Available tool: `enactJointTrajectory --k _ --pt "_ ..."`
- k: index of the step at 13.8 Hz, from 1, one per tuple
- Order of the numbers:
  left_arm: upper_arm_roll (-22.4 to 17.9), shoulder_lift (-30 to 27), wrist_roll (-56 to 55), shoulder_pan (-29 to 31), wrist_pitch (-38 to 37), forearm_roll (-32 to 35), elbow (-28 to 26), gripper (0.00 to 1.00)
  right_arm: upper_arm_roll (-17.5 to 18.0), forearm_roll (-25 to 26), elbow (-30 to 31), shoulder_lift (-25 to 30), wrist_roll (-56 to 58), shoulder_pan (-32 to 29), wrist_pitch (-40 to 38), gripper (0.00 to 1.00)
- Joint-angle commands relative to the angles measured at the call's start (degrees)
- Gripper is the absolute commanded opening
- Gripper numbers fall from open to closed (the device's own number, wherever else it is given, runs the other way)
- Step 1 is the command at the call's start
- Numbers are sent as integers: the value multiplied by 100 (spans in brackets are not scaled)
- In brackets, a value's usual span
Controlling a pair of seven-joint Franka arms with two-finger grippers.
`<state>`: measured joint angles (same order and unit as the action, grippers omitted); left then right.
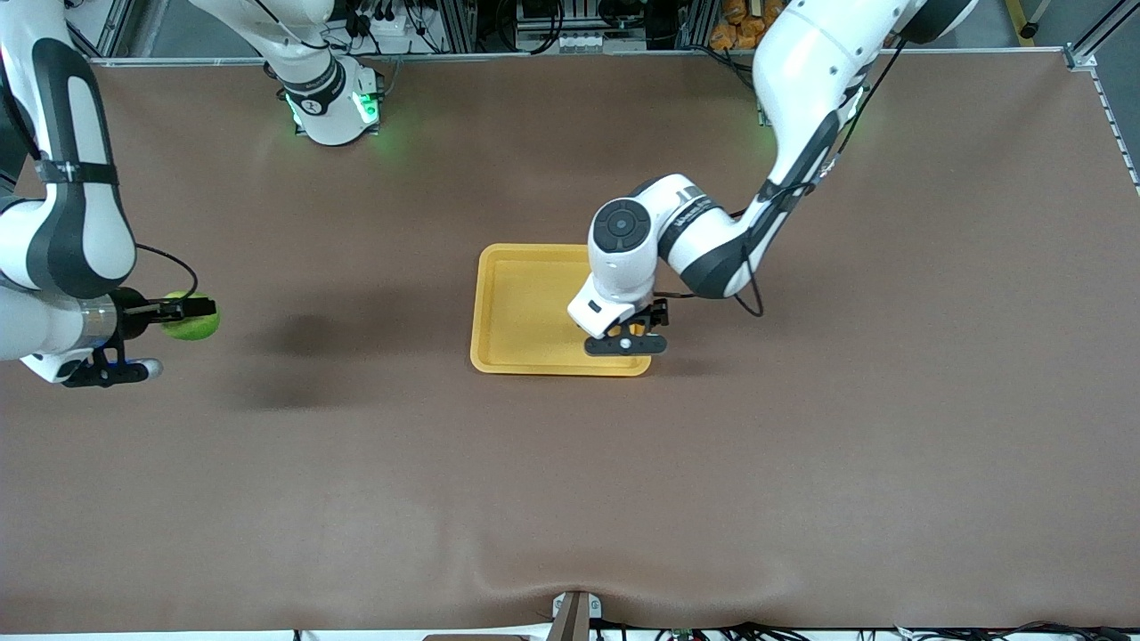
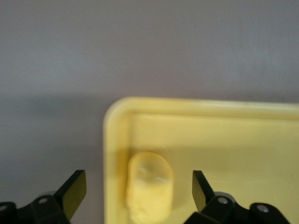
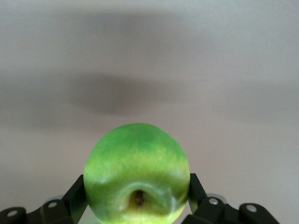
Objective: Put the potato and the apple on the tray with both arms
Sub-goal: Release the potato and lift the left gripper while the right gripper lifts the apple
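Note:
The yellow-orange tray (image 1: 482, 303) lies mid-table. The yellow potato (image 2: 149, 186) lies in the tray (image 2: 233, 140), by the middle of its edge toward the left arm's end. My left gripper (image 1: 626, 343) hangs just over that edge and hides the potato in the front view. In the left wrist view the left gripper (image 2: 138, 179) is open, its fingers apart on either side of the potato and not touching it. My right gripper (image 1: 191, 312) is shut on the green apple (image 1: 196, 327) above the table at the right arm's end. The apple (image 3: 137, 163) fills the right gripper (image 3: 137, 186), stem dimple toward the camera.
The brown table cloth (image 1: 570, 481) is bare around the tray. The right arm's green-lit base (image 1: 334, 107) stands at the table's edge farthest from the front camera.

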<state>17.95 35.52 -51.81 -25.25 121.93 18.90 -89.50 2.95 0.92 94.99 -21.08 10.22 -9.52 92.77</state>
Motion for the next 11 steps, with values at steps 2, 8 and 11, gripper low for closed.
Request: enactJointTrajectory --k 2,8,11 --pt "60 -712 327 449 -1239 -665 538 100 -32 -251 -77 174 -467 476 -171 0" --pt "51 -2038 2165 1802 -2356 -1398 574 100 -5 -610 -376 157 -1319 1276 -163 0" --pt "60 -2592 2245 2444 -3015 -1389 574 100 -14 -795 -394 139 -1706 1549 -93 0"
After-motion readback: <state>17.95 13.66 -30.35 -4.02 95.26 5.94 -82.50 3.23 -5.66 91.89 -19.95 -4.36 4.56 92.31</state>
